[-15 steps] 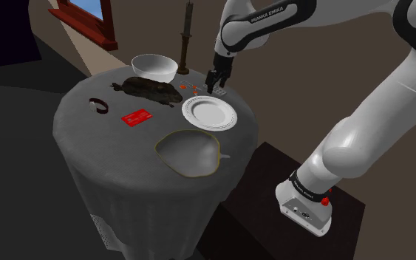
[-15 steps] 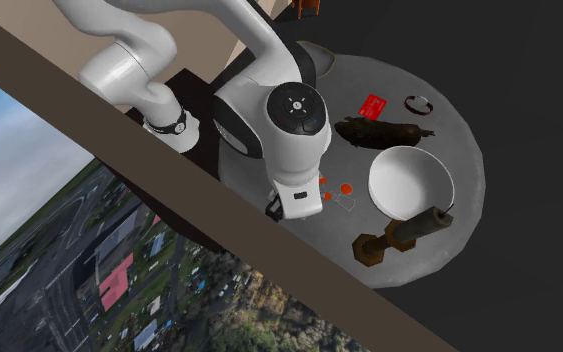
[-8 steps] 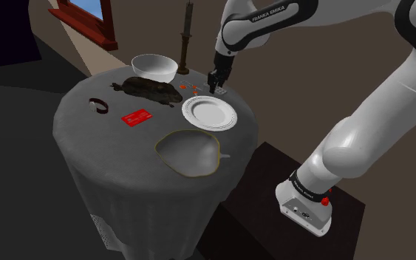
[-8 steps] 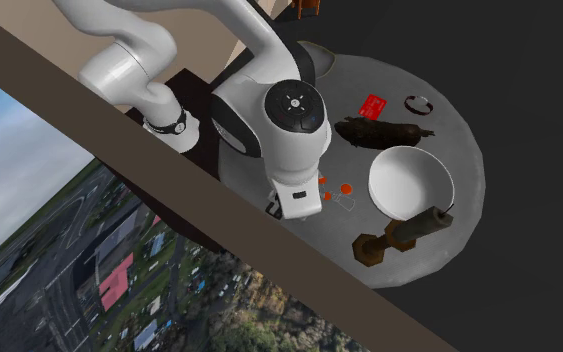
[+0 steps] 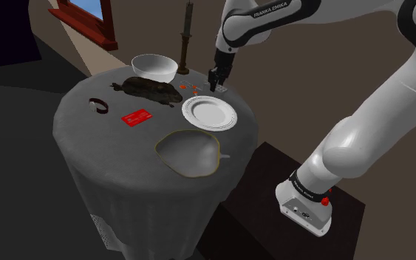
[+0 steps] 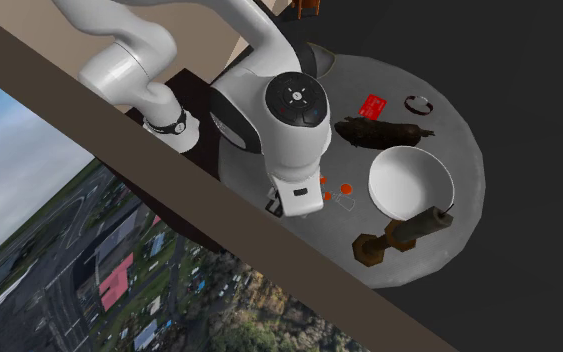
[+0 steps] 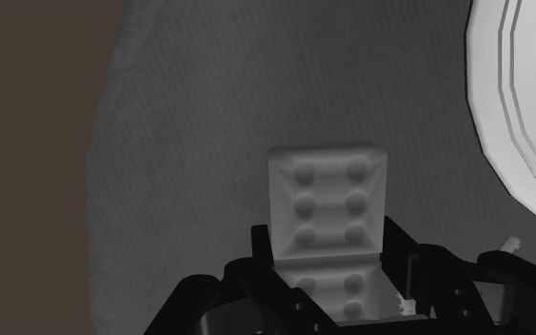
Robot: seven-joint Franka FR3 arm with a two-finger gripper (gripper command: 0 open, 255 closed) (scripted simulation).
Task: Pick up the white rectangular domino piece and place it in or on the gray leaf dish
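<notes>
Round table [image 5: 88, 111] under a grey cloth; the white arm [image 5: 361, 125] reaches from its stand over the far edge of the top. Grey leaf dish [image 5: 188, 154] with a yellowish rim sits near the table's front edge and is empty. White plate [image 5: 209, 112] lies between the dish and the hand in the shoulder view. Gripper [image 5: 216, 86] points down at the cloth just past the plate. In the wrist view its two black fingers are closed in on the long sides of the pale grey-white domino piece [image 7: 327, 200], clasping the near half while the far half sticks out ahead. The domino is therefore at the gripper, beside the plate's rim and well apart from the dish. Whether it is off the cloth cannot be told. Judged progress: reach and grasp done. Left: the lift, the carry over or round the plate to the dish, and the release there.
</notes>
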